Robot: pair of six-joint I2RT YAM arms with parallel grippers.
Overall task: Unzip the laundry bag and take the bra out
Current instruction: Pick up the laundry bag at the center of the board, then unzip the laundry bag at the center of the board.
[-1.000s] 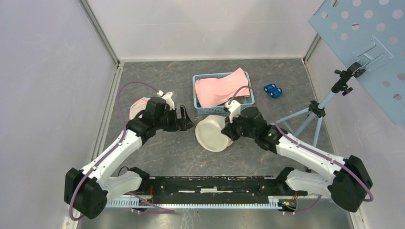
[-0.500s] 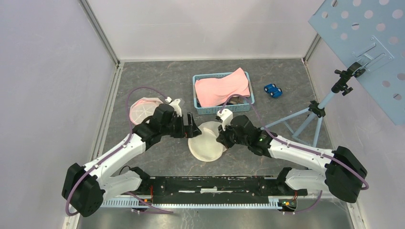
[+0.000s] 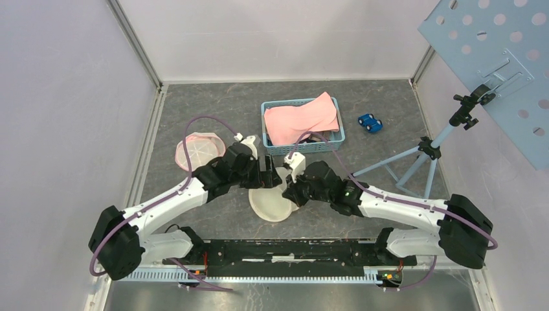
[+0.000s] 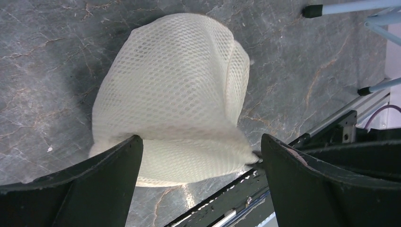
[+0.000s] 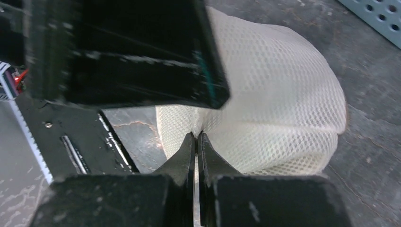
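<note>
- Over the last second the laundry bag (image 3: 272, 202) has slid nearer the arm bases, drawn by the right gripper (image 3: 289, 192), and the left gripper (image 3: 268, 179) has followed it in.
- There is one bag, a white honeycomb-mesh pouch, puffed and rounded with a crease down one side, lying on the grey table (image 3: 213, 103).
- No zip can be made out.
- The right gripper's fingers are pressed together, pinching the mesh at the bag's edge.
- The left gripper is spread wide, one finger on each side of the bag's edge, clamping nothing.
- Farther left lies one pink round piece (image 3: 197, 148).
- Beyond are one blue basket (image 3: 278, 149) holding one pink cloth (image 3: 301, 120), one blue toy car (image 3: 369, 122) and one tripod stand (image 3: 421, 159).
</note>
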